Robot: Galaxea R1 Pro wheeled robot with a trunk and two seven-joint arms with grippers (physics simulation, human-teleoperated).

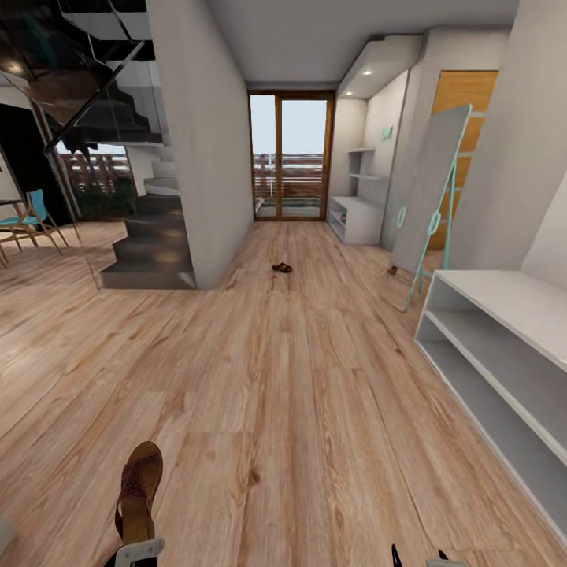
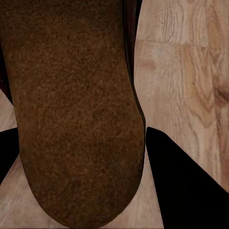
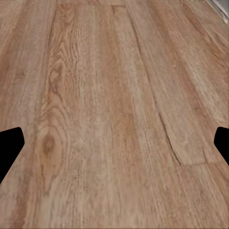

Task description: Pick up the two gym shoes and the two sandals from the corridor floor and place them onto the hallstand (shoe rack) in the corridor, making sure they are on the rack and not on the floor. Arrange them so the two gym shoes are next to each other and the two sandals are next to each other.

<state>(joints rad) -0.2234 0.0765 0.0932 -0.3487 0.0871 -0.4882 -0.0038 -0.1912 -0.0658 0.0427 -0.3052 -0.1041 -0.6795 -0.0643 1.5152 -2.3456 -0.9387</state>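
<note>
My left gripper (image 1: pixel 135 551) at the bottom left of the head view is shut on a brown sandal (image 1: pixel 138 488), held toe forward above the corridor floor (image 1: pixel 283 409). Its rough brown sole (image 2: pixel 71 109) sits between the dark fingers (image 2: pixel 186 191) in the left wrist view. The other sandal (image 1: pixel 282 268) lies on the planks far ahead, mid-corridor. The pale grey hallstand (image 1: pixel 354 219), with stepped wall shelves and teal letters above, stands at the far right by the glass door. My right gripper (image 3: pixel 114 143) is open over bare planks. The gym shoes are on the hallstand's lower shelf.
A plain whitish open-shelf unit (image 1: pixel 496 346) runs along the right wall close by. A leaning mirror (image 1: pixel 429 197) with teal frame stands beyond it, with a small dark thing (image 1: pixel 392 270) at its foot. Stairs (image 1: pixel 153 236) and a wall corner are at the left.
</note>
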